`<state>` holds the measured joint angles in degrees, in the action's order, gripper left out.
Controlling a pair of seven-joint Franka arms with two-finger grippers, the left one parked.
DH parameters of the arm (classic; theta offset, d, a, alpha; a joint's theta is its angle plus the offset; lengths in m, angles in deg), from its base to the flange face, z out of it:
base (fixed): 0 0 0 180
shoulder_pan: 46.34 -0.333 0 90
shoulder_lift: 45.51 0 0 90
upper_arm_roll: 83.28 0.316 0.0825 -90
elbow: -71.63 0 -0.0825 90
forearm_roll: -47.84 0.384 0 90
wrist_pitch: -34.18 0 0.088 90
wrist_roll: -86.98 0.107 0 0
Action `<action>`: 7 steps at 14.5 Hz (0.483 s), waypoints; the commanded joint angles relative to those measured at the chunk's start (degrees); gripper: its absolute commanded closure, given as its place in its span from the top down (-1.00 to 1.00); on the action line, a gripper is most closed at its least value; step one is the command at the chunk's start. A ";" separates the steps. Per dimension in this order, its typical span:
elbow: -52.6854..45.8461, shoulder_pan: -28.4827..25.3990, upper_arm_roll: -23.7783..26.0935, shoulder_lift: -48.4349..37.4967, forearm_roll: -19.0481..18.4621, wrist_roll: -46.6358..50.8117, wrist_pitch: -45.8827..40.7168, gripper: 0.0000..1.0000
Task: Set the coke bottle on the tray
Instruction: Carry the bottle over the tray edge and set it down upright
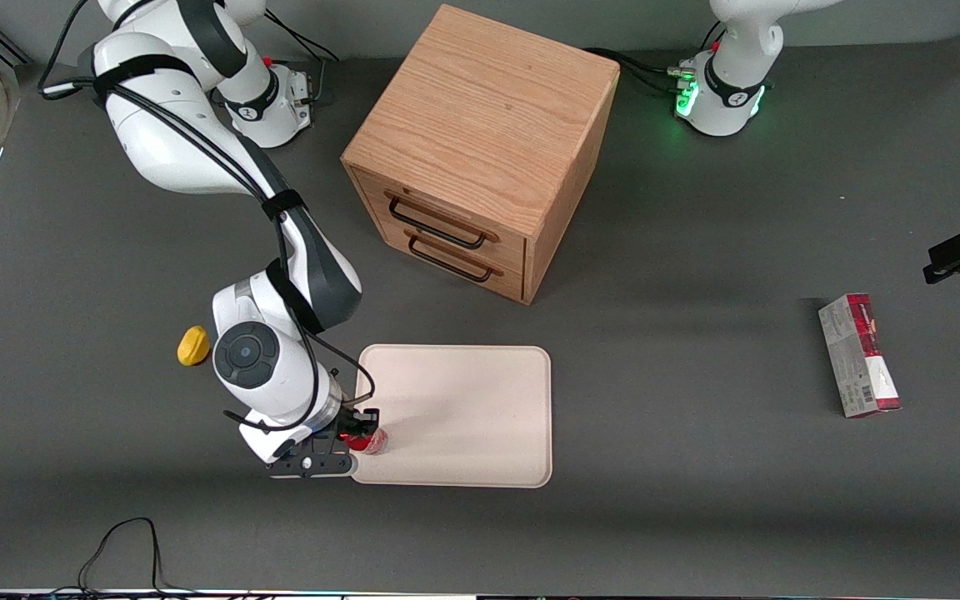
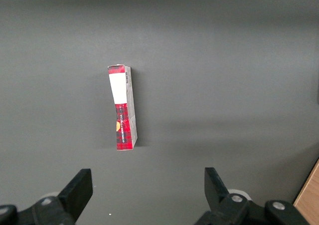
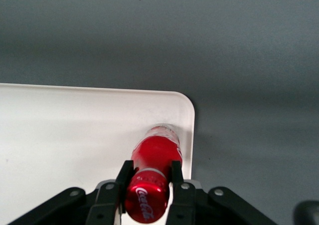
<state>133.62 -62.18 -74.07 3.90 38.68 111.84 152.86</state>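
Gripper (image 3: 149, 177) clamps coke bottle (image 3: 154, 157); bottle over tray (image 1: 463, 408) corner.

table (image 1: 697, 517) | holds: tray (image 1: 480, 417), cabinet (image 1: 480, 150), carton (image 1: 859, 356), yellow lump (image 1: 192, 346)

Legible text is appearing in one place only. The coke bottle (image 3: 149, 185) is carrying white script lettering on its red cap end, reading "Coca-Cola" in the right wrist view. The bottle is sitting between the jaws of the gripper (image 3: 149, 177), which are closing on its neck, and it is standing at the corner of the tray (image 3: 75, 135) nearest the front camera, toward the working arm's end of the counter.

The red-and-grey carton (image 1: 859, 356), lying toward the parked arm's end of the counter, is showing printed lettering and a barcode-like patch, but none of it is resolving into readable words in any view.
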 commanded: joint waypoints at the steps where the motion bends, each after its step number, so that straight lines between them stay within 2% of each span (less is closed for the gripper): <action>1: 3.23 0.11 0.28 -1.69 -1.12 -0.08 4.17 0.73; 2: 3.23 0.11 0.19 -1.69 -1.12 -0.17 4.62 1.00; 7: 3.14 0.11 0.02 -4.06 -1.21 -0.69 3.84 1.00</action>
<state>135.06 -62.18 -74.05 2.80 38.58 111.81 156.95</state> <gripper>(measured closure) 0.070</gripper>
